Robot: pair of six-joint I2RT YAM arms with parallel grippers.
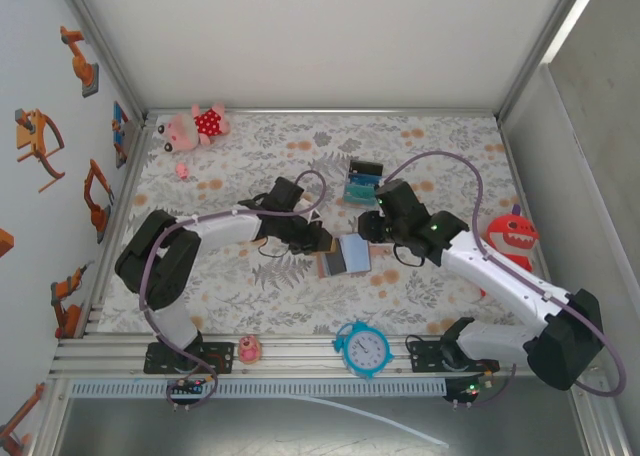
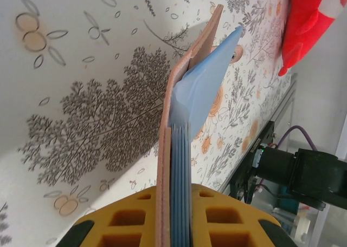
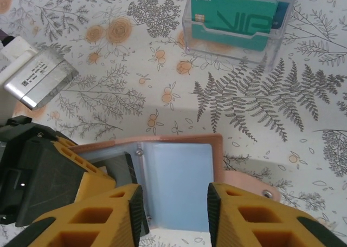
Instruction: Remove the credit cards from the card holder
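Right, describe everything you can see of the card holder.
The card holder is a small, flat tan leather wallet, held folded open above the middle of the flowered table. It has pale blue-grey pockets inside and a little tab with a stud. The left gripper is shut on one edge, and the right gripper hangs open over the inner pocket.

One card holder [image 1: 345,256], one card box [image 1: 362,181], one clock [image 1: 363,349], two plush toys [image 1: 198,126] [image 1: 510,238]

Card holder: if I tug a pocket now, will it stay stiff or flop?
The card holder is likely floppy: its leather cover bows away from the blue pockets. It is probably light, since the left gripper holds it by one edge. The smooth-looking pockets may be slippery.
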